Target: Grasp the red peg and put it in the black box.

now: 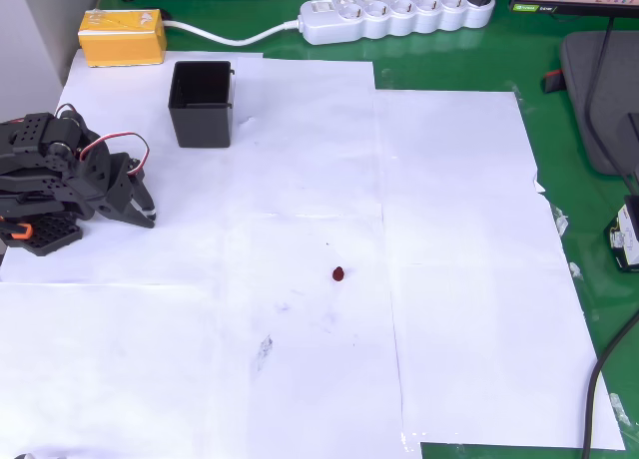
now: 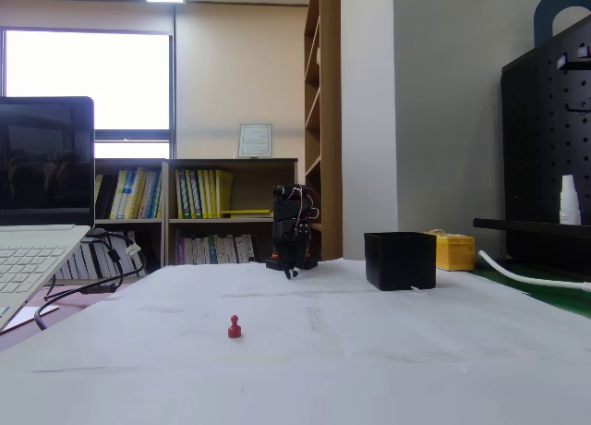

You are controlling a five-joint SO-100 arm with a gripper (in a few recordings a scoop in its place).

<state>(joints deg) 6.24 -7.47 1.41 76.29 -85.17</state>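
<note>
Paper (image 1: 449, 279) lies bare between red peg (image 1: 338, 273) and black box (image 1: 202, 104).

Red peg (image 1: 338, 273): tiny, dark red. In the overhead view it lies on bare white paper near the middle of the sheets, well apart from everything else. In the fixed view (image 2: 235, 327) it stands upright, with a rounded head on top and a wider base below, alone on the paper.

Black box (image 1: 202, 104): small, square, black plastic, with upright walls and an open top; the inside looks dark. It sits upright on the paper near the upper left of the overhead view. In the fixed view (image 2: 400, 260) it stands to the right of the peg and farther back. Peg and box are well apart.
</note>
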